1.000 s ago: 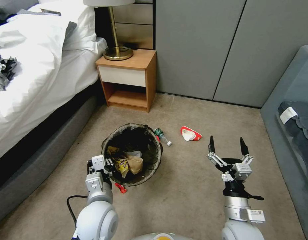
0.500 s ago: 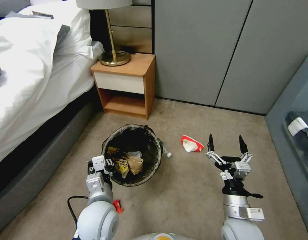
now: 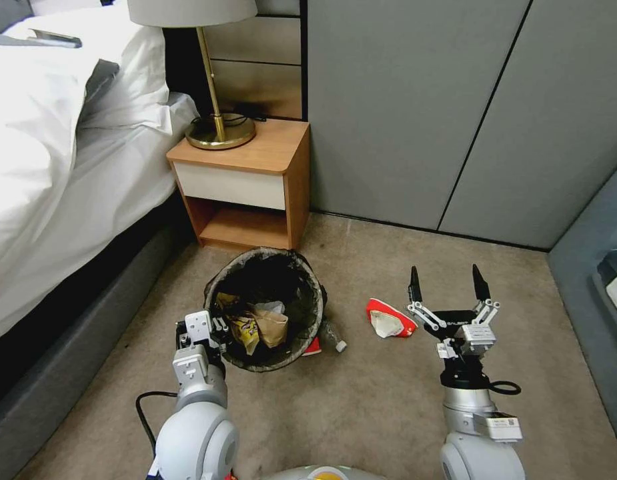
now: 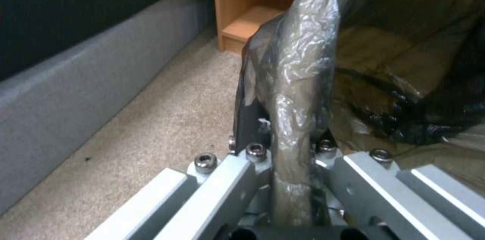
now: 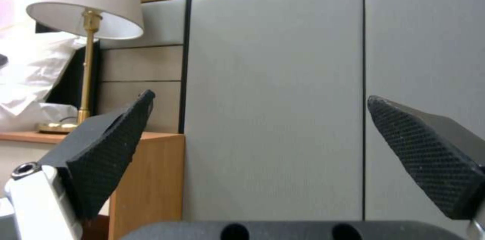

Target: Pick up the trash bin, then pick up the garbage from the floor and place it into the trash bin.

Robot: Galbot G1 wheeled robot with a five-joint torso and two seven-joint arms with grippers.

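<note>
A bed [image 3: 61,153] with white bedding ran along the robot's left, and a wooden nightstand [image 3: 245,187] carrying a brass lamp [image 3: 211,80] stood at its head against grey wall panels [image 3: 415,107]. On the beige carpet [image 3: 361,400] in front of the nightstand sat the trash bin [image 3: 264,309], a small round bucket whose dark, crinkled bag liner was folded over the rim; yellow and brown wrappers and a bit of white tissue lay inside it. The left gripper [image 3: 211,328] was at the bin's near rim, and in the left wrist view its fingers [image 4: 237,179] were closed on a bunched fold of the liner. The right gripper [image 3: 447,283] hovered above the carpet well to the bin's right, its black fingers [image 5: 108,153] spread wide with nothing between them. Just to the left of that gripper a red-and-white snack packet [image 3: 390,320] lay on the floor. A small clear bottle [image 3: 331,335] lay against the bin's right side, with a scrap of red wrapper [image 3: 313,347] beside it at the bin's base.
</note>
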